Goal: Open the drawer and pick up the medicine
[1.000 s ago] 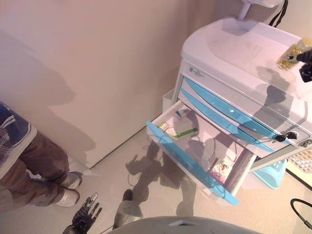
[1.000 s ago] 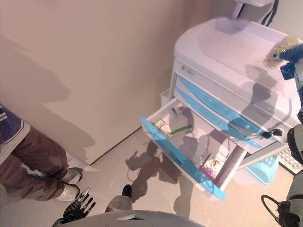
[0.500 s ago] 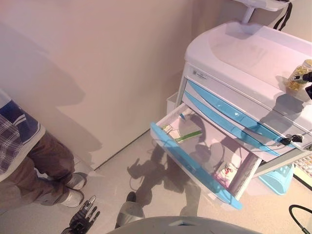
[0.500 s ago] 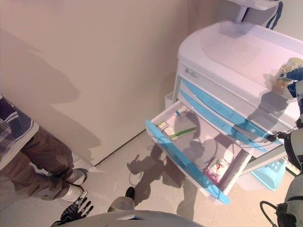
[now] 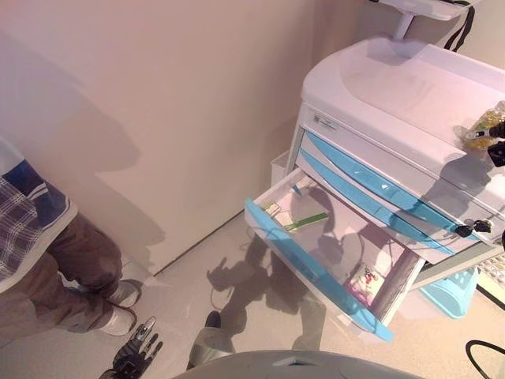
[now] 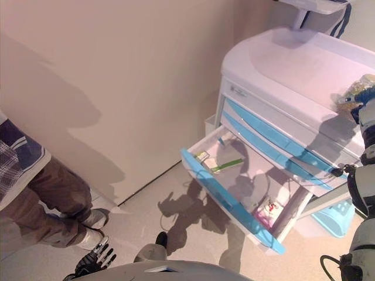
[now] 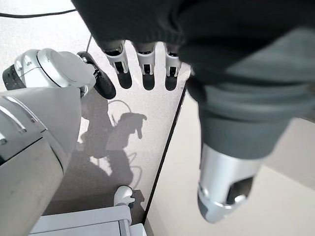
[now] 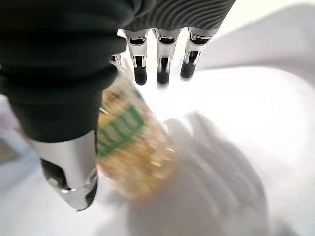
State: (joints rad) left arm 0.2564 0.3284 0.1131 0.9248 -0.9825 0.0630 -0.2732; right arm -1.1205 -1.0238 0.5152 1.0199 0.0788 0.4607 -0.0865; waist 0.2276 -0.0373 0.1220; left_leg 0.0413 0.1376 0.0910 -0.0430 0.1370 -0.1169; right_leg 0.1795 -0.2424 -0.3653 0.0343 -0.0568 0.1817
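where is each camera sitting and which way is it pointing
Left and right eye views: on the head, looking down at the cart with its open drawer; both share a person by the wall and the left hand hanging low.
Left wrist view: along the left hand toward the floor.
Right wrist view: along the right hand onto the medicine bottle, as on the cart top in the eye views.

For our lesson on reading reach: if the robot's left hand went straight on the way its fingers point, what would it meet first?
Probably just the floor: the left hand, fingers straight, hangs low and points down at bare floor beside the wall. Depth is unclear.
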